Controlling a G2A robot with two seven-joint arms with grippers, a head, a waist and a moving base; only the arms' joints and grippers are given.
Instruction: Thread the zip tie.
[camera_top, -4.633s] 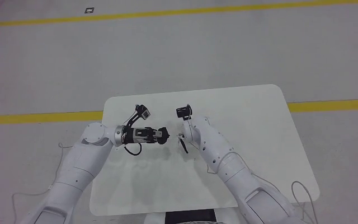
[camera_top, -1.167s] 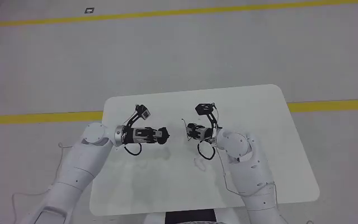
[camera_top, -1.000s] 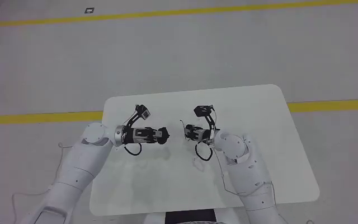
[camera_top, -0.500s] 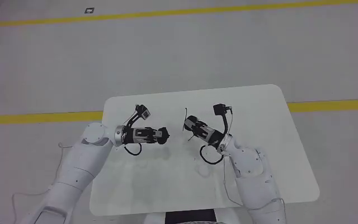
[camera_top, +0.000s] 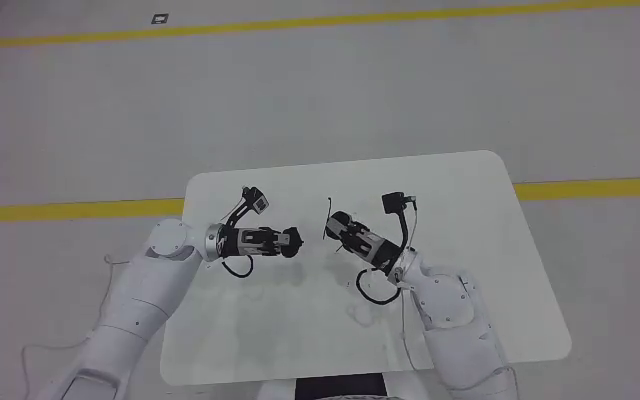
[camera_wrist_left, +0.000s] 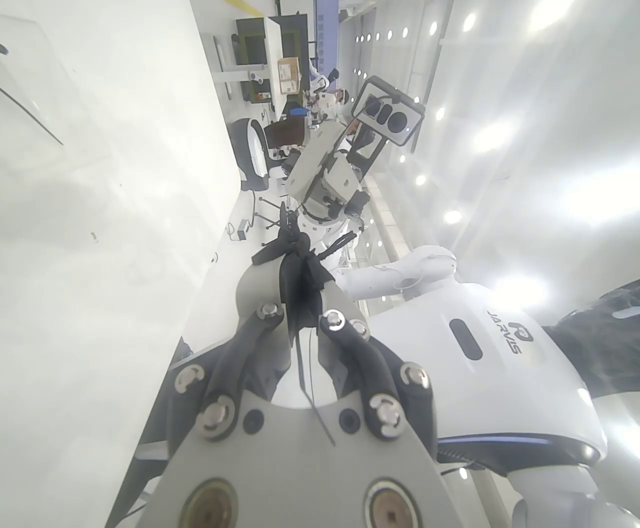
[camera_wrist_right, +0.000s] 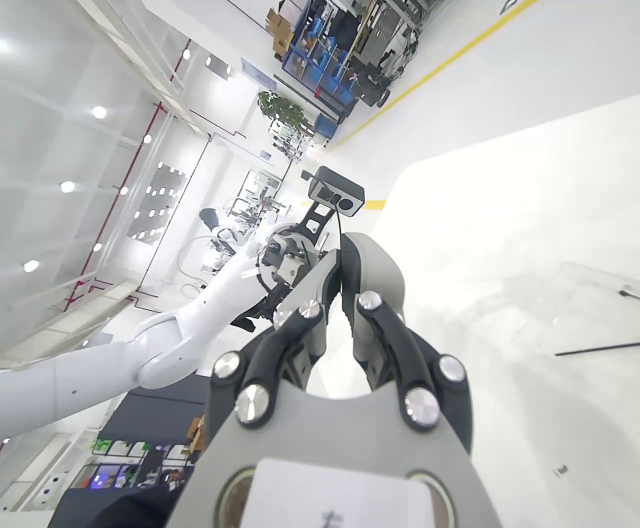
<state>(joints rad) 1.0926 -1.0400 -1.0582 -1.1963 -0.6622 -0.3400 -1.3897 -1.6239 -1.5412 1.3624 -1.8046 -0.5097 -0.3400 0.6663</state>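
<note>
Above the table (camera_top: 480, 200), the left hand (camera_wrist_left: 300, 270) and right hand (camera_wrist_right: 341, 265) are each clamped on a thin black zip tie (camera_top: 328, 212). It is probably light, springy and slippery, and best pinched near the tip.

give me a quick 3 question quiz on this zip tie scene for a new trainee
1. True or false: the right pincer is shut on a thin black zip tie.
2. In the top view, the left pincer and the right pincer are: A touching, B apart, C stacked.
3. Fill in: a spare tie lies flat on the white ___.

Key: 1 true; 2 B; 3 table.
</note>
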